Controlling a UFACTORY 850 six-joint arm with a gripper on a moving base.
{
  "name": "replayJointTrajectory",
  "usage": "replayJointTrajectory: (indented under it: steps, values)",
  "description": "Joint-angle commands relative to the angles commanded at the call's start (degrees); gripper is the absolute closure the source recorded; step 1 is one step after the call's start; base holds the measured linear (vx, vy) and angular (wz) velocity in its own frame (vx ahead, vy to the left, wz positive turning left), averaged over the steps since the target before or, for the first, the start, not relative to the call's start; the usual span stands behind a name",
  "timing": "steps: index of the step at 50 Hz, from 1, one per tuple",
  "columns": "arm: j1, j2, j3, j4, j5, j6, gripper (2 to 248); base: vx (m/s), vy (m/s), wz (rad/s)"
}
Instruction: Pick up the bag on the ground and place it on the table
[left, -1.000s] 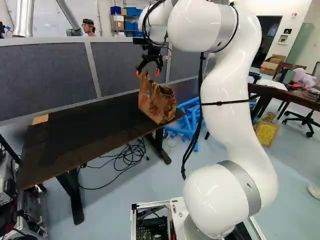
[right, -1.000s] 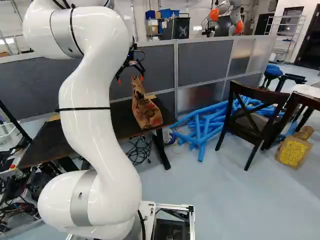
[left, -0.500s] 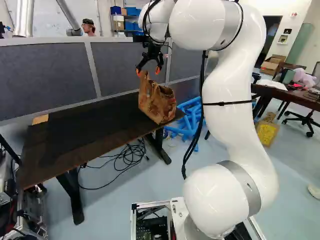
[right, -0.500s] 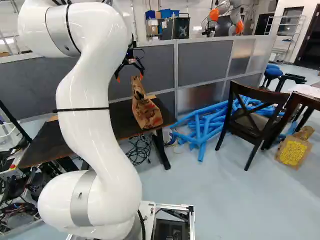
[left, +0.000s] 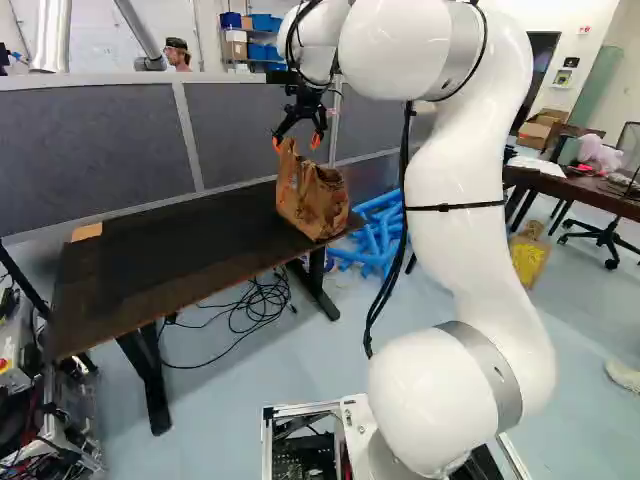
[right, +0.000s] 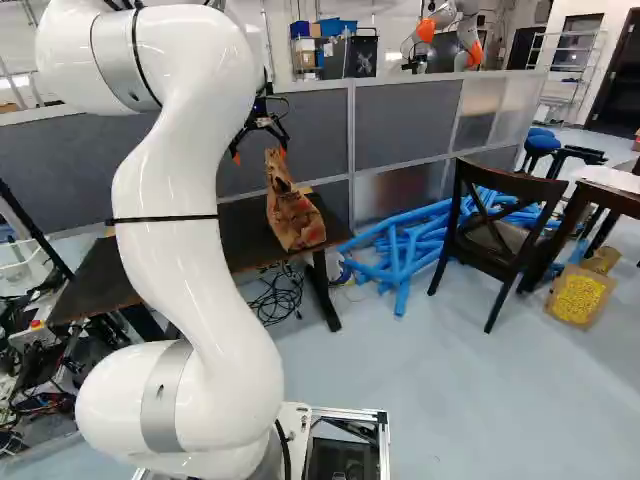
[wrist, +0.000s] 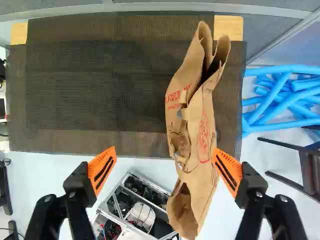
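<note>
We have our black two-fingered gripper with orange pads spread wide, released, above the bag | our crumpled brown paper bag stands on the dark rectangular table, at its end near the heaped blue tubes | we see tangled black cables on the floor, grey partition panels behind the table

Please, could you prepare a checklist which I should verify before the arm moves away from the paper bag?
1. The paper bag is on the table: ok.
2. The paper bag stands and has not fallen over: ok.
3. The pincer is open: ok.
4. Both fingers are free of the paper bag: cannot tell; one orange pad meets its outline in the wrist view.
5. The paper bag is well away from the table edge: not ok; it stands close to it.
</note>
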Motion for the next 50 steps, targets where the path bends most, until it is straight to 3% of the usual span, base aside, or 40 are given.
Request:
replayJointTrajectory:
  steps: [38,50]
  values:
    - [0.0,0.0,0.0,0.0,0.0,0.0,3,-0.221,-0.069,0.017]
    - [0.0,0.0,0.0,0.0,0.0,0.0,3,-0.043,-0.01,0.002]
